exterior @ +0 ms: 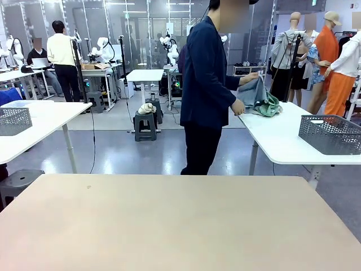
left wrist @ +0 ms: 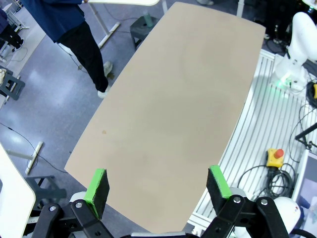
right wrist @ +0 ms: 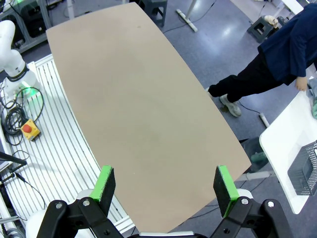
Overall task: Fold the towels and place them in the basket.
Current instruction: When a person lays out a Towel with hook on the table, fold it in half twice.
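A person in a dark jacket stands beyond my beige table (exterior: 180,220) and gathers grey-blue and green towels (exterior: 258,99) with both hands at a white side table (exterior: 282,138). A dark grey lattice basket (exterior: 330,134) sits on that side table to the right; its corner also shows in the right wrist view (right wrist: 303,169). My left gripper (left wrist: 158,184) hangs open high above the bare beige table (left wrist: 173,114). My right gripper (right wrist: 166,183) is open too, above the same table (right wrist: 133,109), with nothing between its green pads (right wrist: 224,183).
Another lattice basket (exterior: 14,120) stands on a white table at the left. A stool (exterior: 145,125) with a beige cloth on it sits on the floor behind. An emergency stop box (left wrist: 275,157) and cables lie beside the rail on my side.
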